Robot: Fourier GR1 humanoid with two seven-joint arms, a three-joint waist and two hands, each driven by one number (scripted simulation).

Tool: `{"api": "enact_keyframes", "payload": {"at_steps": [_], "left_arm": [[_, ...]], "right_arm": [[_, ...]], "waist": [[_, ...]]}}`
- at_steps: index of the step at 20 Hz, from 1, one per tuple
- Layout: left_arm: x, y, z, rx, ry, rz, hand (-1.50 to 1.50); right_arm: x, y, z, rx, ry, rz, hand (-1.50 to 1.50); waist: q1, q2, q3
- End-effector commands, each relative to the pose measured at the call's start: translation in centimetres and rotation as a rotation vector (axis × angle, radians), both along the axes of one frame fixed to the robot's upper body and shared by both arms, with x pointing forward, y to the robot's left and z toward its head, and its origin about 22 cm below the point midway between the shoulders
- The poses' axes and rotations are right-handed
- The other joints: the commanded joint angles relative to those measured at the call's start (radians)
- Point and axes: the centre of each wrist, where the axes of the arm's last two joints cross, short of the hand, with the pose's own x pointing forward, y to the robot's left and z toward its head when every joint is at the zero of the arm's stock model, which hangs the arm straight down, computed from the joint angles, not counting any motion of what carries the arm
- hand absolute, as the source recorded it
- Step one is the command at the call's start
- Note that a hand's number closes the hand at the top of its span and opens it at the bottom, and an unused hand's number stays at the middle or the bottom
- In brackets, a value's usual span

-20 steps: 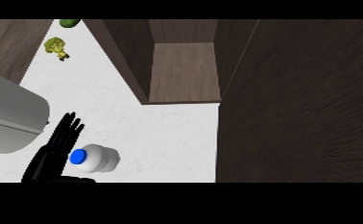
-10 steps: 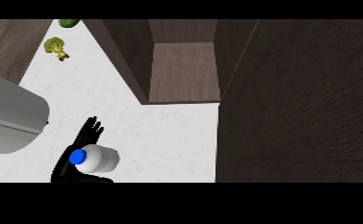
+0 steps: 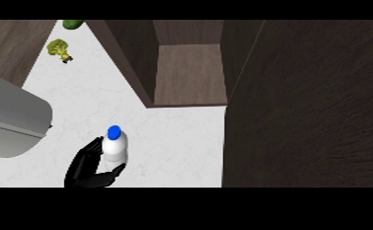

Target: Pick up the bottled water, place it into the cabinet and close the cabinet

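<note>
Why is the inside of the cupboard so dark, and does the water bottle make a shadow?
In the head view, the open cabinet has dim brown walls beside the bright white counter; the bottled water, held by the left hand, casts no clear shadow that I can make out.

No readable text, labels or numbers anywhere.

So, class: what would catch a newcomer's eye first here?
The white bottled water with its blue cap, low on the left of the pale counter, held by the black left robot hand. Above it, the open dark wooden cabinet; at the far upper left, a broccoli floret.
</note>
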Motion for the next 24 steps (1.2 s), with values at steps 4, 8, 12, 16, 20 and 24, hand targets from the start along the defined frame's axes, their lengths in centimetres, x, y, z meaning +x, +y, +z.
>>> {"api": "enact_keyframes", "payload": {"at_steps": [4, 8, 12, 16, 20, 24], "left_arm": [[1.4, 0.1, -0.5, 0.129, -0.104, 0.005, 1.50], [-0.4, -3.1, -2.2, 0.181, -0.140, 0.063, 1.50], [1.0, -4.6, -1.8, 0.221, -0.217, 0.067, 1.50], [1.8, -7.3, -1.4, 0.167, -0.217, 0.050, 1.50], [3.2, -8.3, 0.2, 0.132, -0.220, 0.022, 1.50], [6.2, -11.2, 2.6, 0.060, -0.235, -0.024, 1.50]], "right_arm": [[-0.6, -0.1, 2.8, -0.049, -0.065, -0.021, -1.50], [-1.0, -0.1, 3.2, -0.059, -0.056, -0.015, -1.50], [-0.5, -1.1, 2.5, -0.053, -0.049, -0.014, -1.50], [-1.0, -0.4, 4.1, -0.038, -0.038, -0.031, -1.50], [-1.4, -0.7, 1.8, -0.038, -0.038, -0.001, -1.50], [-0.7, -0.1, 2.3, -0.047, -0.048, -0.012, -1.50]], "waist": [[-0.004, 0.006, -0.009], [0.000, 0.004, -0.009], [0.008, 0.005, -0.007], [0.011, 0.003, -0.007], [0.008, -0.003, -0.005], [0.009, -0.001, -0.006]]}}
